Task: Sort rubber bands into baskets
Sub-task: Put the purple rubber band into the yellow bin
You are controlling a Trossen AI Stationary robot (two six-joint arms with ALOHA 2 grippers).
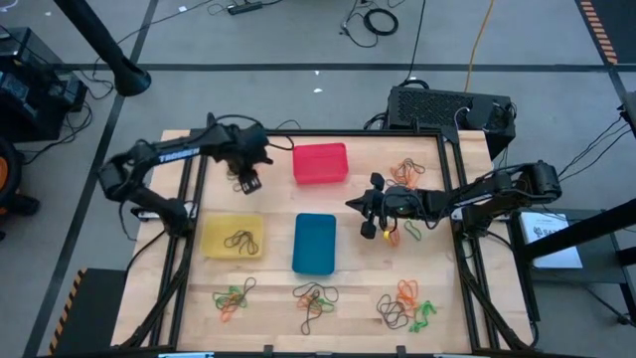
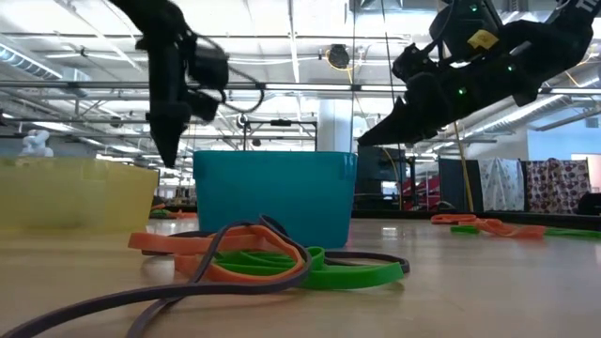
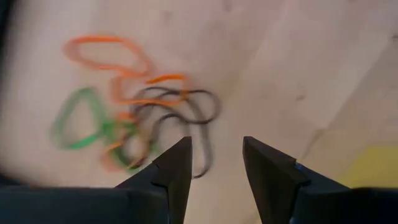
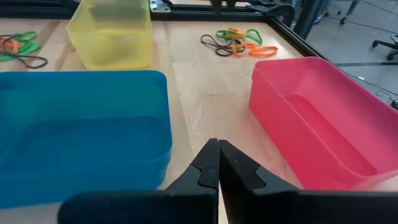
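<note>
A red basket point(image 1: 320, 163), a blue basket point(image 1: 314, 243) and a yellow basket point(image 1: 233, 237) stand on the wooden table; the yellow one holds a few dark rubber bands point(image 1: 239, 241). My left gripper point(image 1: 248, 184) is open and points down over a small pile of orange, green and dark rubber bands point(image 3: 127, 118) at the far left, its fingers above the pile's edge. My right gripper point(image 1: 350, 203) is shut and empty, held above the table between the red basket point(image 4: 323, 118) and the blue basket point(image 4: 81, 124).
More piles of rubber bands lie along the near edge point(image 1: 234, 295) point(image 1: 316, 301) point(image 1: 405, 306) and at the right point(image 1: 405, 174) point(image 1: 409, 231). A black frame borders the table. A black box point(image 1: 447, 107) stands behind the far right corner.
</note>
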